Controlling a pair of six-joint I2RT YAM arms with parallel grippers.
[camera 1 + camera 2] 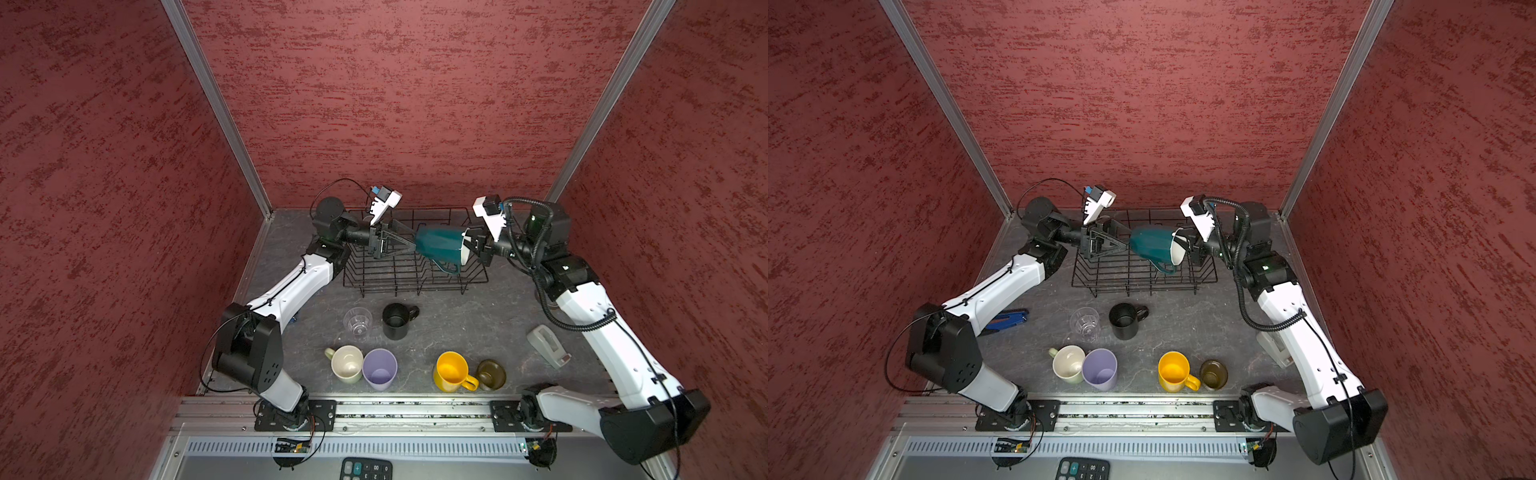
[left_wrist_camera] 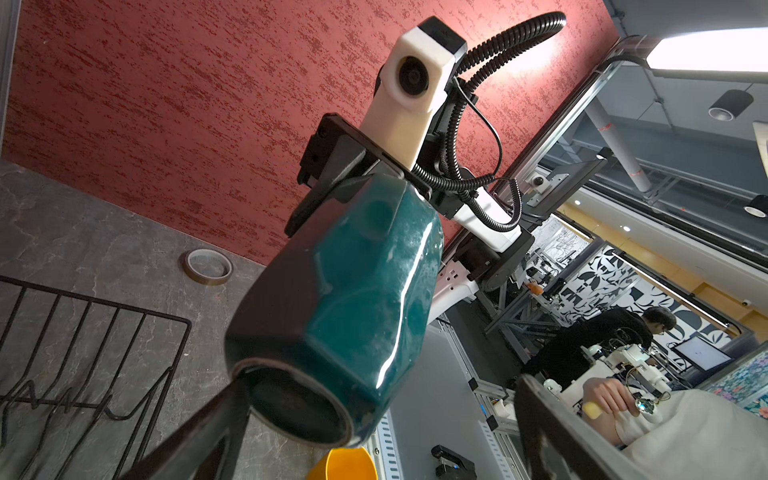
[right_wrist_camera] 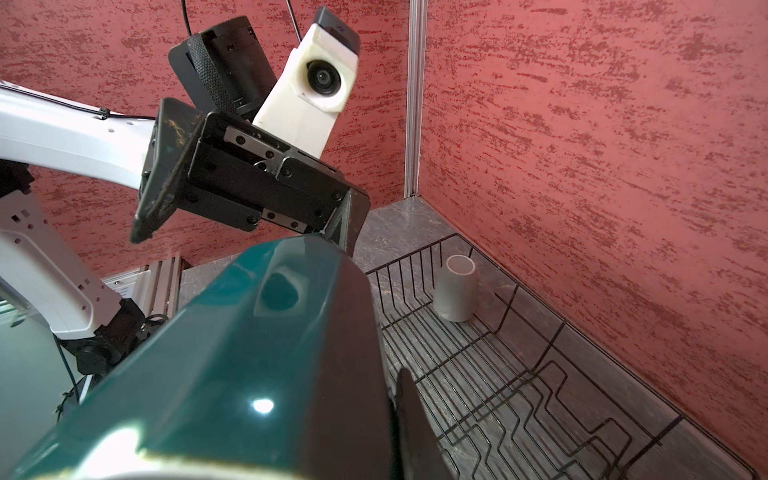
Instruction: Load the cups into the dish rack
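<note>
The dark stone-look table (image 1: pixel 453 320) carries everything. At its back stands the dish rack (image 1: pixel 376 279), a black wire basket. Over it the teal mug (image 1: pixel 438 243) hangs on its side, mouth to the right, covering part of the rack in both top views.

The right gripper (image 1: pixel 469 246) is pinched tight on the mug's rim, one finger inside the white lining. In the right wrist view the mug fills the lower left of the frame and the fingertips are hard to make out. The left gripper (image 1: pixel 413 239) is spread wide at the mug's base end, holding nothing. One finger (image 3: pixel 351 216) sits just beside the base, and I cannot tell whether it touches.

A grey mug (image 3: pixel 455 291) stands upside down in the rack's far left corner, nearly hidden from above behind the left wrist camera (image 1: pixel 384 203).

In front of the rack stand the black mug (image 1: pixel 397 322) and the clear glass (image 1: pixel 357 322). Nearer the front edge, the pale-green mug (image 1: pixel 347 363) stands just beside the lilac tumbler (image 1: pixel 379 369). The yellow mug (image 1: pixel 451 372) stands just beside the brown mug (image 1: pixel 490 374).

On the right lies a tape dispenser (image 1: pixel 544 345). In a top view the right arm (image 1: pixel 1296 324) covers most of the tape dispenser (image 1: pixel 1273 348). A calculator (image 1: pixel 365 469) is cut off at the bottom edge.
</note>
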